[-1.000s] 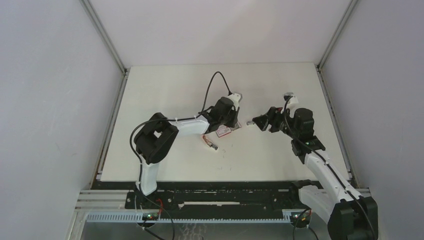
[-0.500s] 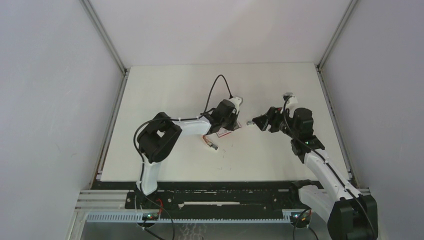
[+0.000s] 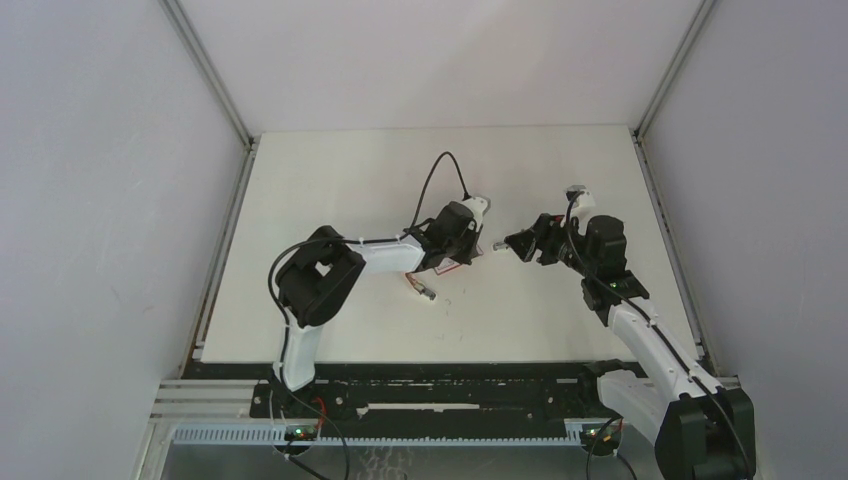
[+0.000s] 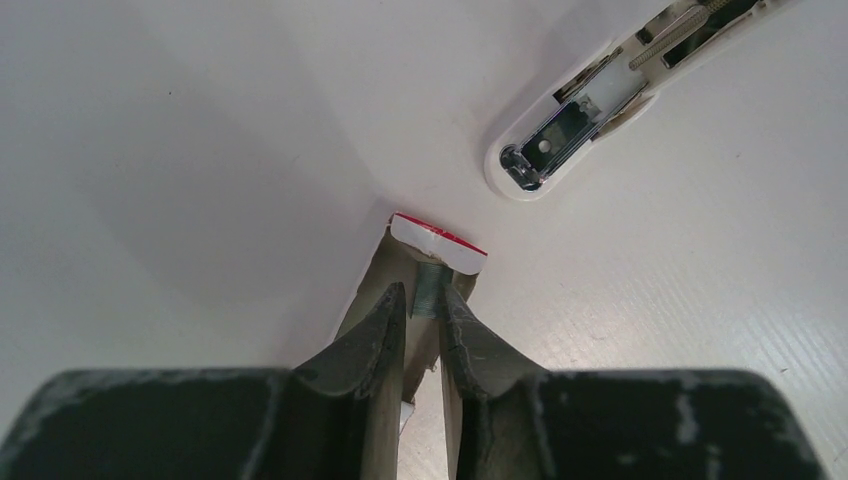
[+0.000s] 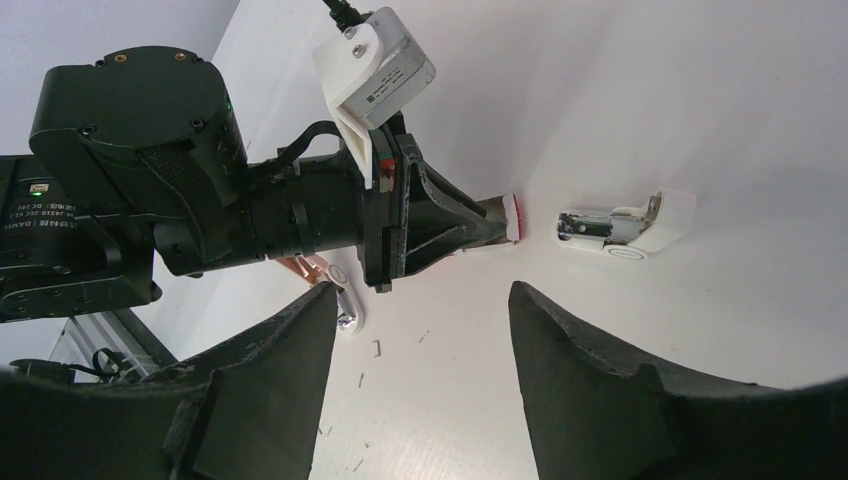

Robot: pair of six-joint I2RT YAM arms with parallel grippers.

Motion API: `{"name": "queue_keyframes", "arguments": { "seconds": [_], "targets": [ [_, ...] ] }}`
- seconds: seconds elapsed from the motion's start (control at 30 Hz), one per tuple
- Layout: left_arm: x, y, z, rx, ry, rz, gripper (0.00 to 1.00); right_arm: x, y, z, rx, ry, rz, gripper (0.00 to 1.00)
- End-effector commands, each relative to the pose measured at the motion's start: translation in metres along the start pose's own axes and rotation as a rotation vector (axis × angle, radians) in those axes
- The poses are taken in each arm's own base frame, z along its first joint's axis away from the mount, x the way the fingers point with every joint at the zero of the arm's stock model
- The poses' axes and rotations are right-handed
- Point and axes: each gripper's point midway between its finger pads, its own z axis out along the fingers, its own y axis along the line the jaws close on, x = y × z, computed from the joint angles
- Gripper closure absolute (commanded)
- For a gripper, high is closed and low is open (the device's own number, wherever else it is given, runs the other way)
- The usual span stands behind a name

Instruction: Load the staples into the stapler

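My left fingers (image 4: 385,330) lie low near the middle of the desk, reaching into the open tray of the staples box (image 4: 437,241). They are still slightly open around a silver strip of staples (image 4: 430,287) inside it. The box's red-and-white end faces the right edge of the desk. The white stapler (image 4: 562,130) lies just past that end, close to the box but apart from it, with its metal channel exposed.

My right fingers (image 5: 270,390) are spread wide with nothing between them. They hang over the desk on the right-edge side of the stapler, facing my left arm.

A small pink-and-white clip (image 3: 424,288) sits toward the near edge, beside the left arm, and a few loose staples (image 5: 377,347) are scattered around it.
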Motion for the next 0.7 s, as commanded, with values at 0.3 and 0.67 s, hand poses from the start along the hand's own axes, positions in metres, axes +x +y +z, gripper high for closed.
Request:
{"name": "queue_keyframes", "arguments": {
  "seconds": [0.3,0.67],
  "targets": [
    [-0.026,-0.004,0.001,-0.009,-0.062,0.042,0.83,-0.009,0.005,0.001,-0.018,-0.032,-0.012,0.37],
    [-0.018,-0.004,0.005,-0.046,-0.033,0.111,0.88,-0.008,0.005,0.002,-0.018,-0.029,-0.011,0.38]
  ]
}}
